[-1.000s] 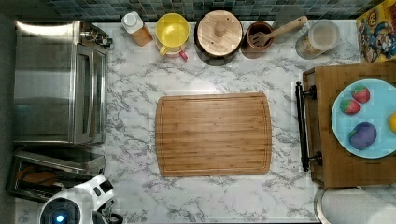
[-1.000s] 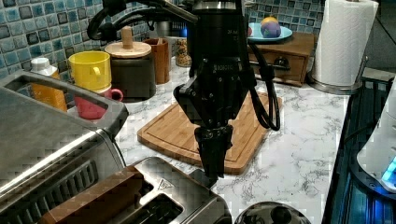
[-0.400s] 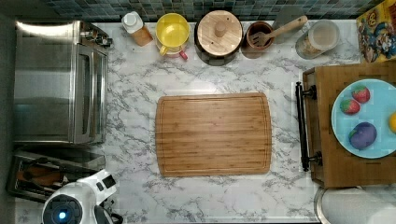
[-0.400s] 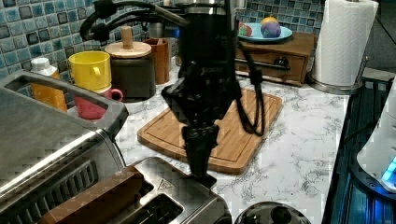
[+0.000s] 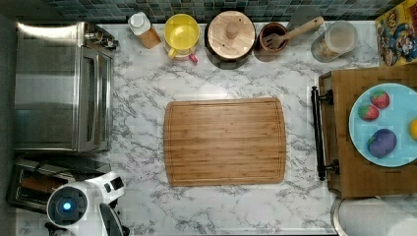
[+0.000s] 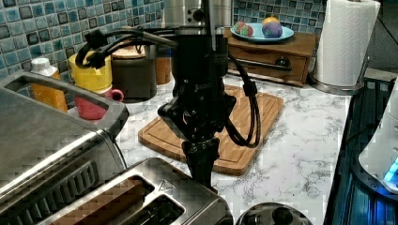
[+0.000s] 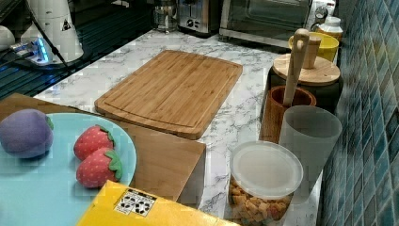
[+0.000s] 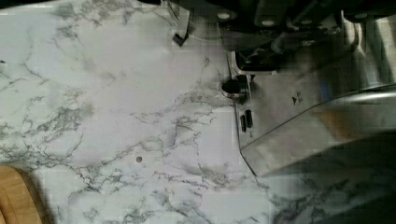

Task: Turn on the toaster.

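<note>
While the gripper (image 6: 202,174) hangs straight down at the toaster (image 6: 155,199) end, its fingers (image 6: 202,159) look pressed together into one dark stem in the left view; whether anything sits between them, cannot tell. The fingertips go out of sight behind the toaster's top edge, so contact with the lever is not visible. Wrist view: toaster (image 8: 299,107) end face right under the fingers, black knob (image 8: 232,87) and two small dark slots on it, marble counter (image 8: 116,116) alongside.

Toaster position: directly below the fingers, bread (image 6: 101,204) in the farther slot on the side away from them. Top view: toaster (image 5: 34,184) at the top view's lower left, the white arm body (image 5: 81,204) over its end.

Just beyond the toaster from the fingers, the toaster oven (image 6: 51,140). A round steel lid (image 6: 274,216) lies near the fingers, on the left view's right.

Behind the fingers, the cutting board (image 6: 220,131) lies flat on the counter. Farther back: yellow mug (image 6: 91,75), dark lidded jar (image 6: 133,70), orange bottle (image 6: 44,86) by the tile wall. Farthest, the wooden box (image 6: 270,51) with a blue plate (image 6: 263,33) of toy fruit, and a paper towel roll (image 6: 345,42).
</note>
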